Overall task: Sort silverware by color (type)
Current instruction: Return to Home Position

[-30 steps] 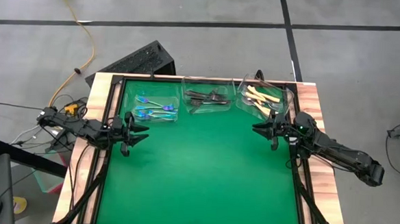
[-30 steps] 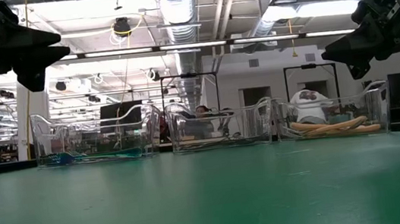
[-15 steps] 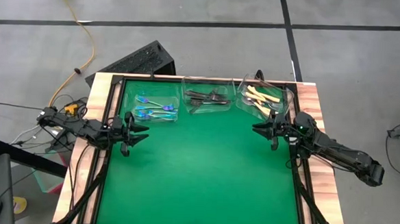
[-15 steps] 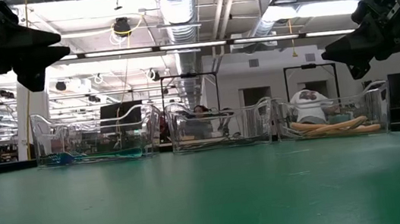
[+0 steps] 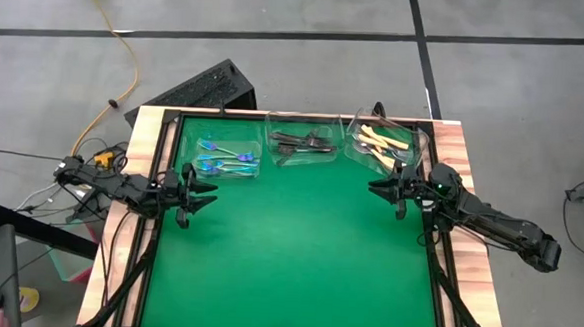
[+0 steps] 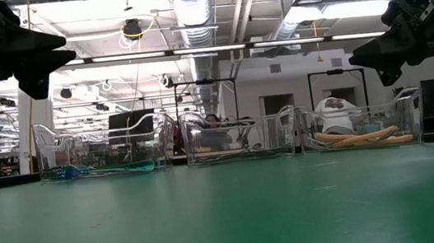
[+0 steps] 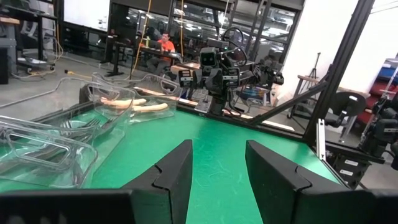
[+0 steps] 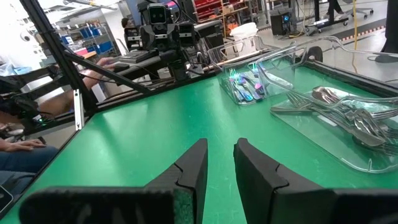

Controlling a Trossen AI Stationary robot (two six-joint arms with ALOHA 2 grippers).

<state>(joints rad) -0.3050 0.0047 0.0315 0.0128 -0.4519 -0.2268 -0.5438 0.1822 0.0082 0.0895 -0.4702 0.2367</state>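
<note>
1. Left claw [image 5: 208,195]: raised over the left side of the counter [image 5: 296,269], pointing in toward the middle, near the front of the left tub [image 5: 186,150].
2. Fingers [image 7: 171,177] of that claw partly open, gripping nothing, with only green surface showing in the gap in the left wrist view.
3. Right claw [image 5: 375,190]: raised over the right side of the counter, pointing in toward the middle, near the front corner of the right tub [image 5: 422,142].
4. Fingers [image 8: 189,171] there parted too, by a narrower gap than on the left, likewise empty.
5. In the low view, both claws high up, above the tub rims and well clear of the green surface.
6. Three clear tubs in a row along the far edge of the counter, standing close beside one another.
7. Blue-teal forks [image 5: 222,159]: all lying inside the left tub, in a loose bunch.
8. Dark grey forks [image 5: 301,143]: heaped in the middle tub [image 5: 269,154], tines overlapping.
9. Cream-handled forks [image 5: 385,141]: lying crossed in the right tub.
10. Rest of the counter: plain green mat inside a wooden frame.
11. On the grey floor beyond the counter: a large black box [image 5: 201,87] and a yellow cable [image 5: 129,65].
</note>
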